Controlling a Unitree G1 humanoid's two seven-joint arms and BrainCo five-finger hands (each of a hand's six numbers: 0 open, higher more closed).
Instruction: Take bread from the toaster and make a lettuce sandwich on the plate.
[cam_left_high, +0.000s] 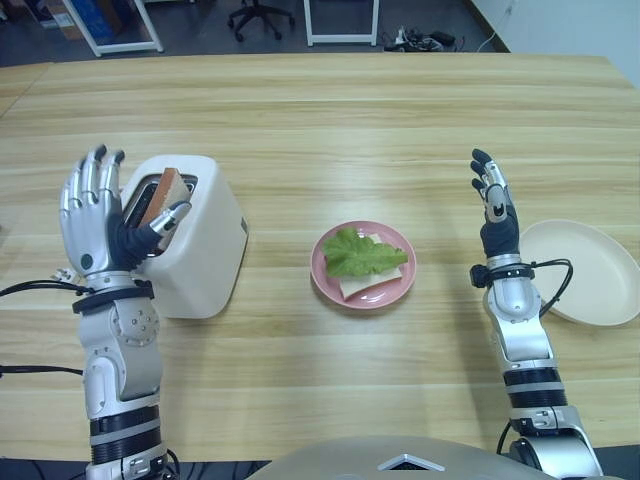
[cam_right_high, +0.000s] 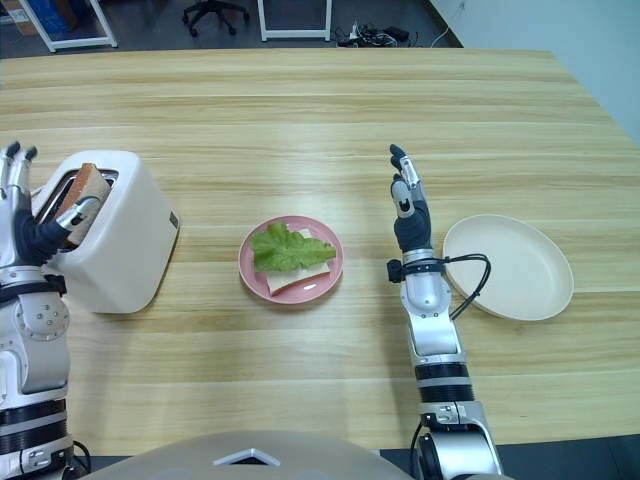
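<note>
1. Left hand (cam_left_high: 95, 215) first: you have it upright at the left side of the toaster, fingers spread and pointing up, nothing gripped. Thumb reaches across the slot towards the toast slice; you cannot tell from either eye whether it touches.
2. Table (cam_left_high: 330, 110): pale wood planks, carries everything below.
3. Toaster (cam_left_high: 205, 250): white, rounded box, on the table's left part, slot up. Your left hand's palm is just beside its left wall.
4. Cream plate (cam_left_high: 590, 270): far right on the table, just beside your right forearm. A black cable (cam_left_high: 555, 285) loops from that wrist over its near-left rim.
5. Right hand (cam_left_high: 493, 205): raised edge-on between the two plates, fingers straight and held close together, holding nothing, touching neither plate.
6. Pink plate (cam_left_high: 325, 275): centre of the table, well apart from the toaster, nearer to your right hand.
7. Lettuce leaf (cam_left_high: 358, 252): green, crinkled, lying flat on the base slice, covering most of it.
8. Base slice (cam_left_high: 372, 290): white bread, flat on the pink plate, its near edge showing below the leaf.
9. Toast slice (cam_left_high: 165, 192): brown crust, standing out of the toaster's slot, tilted.
</note>
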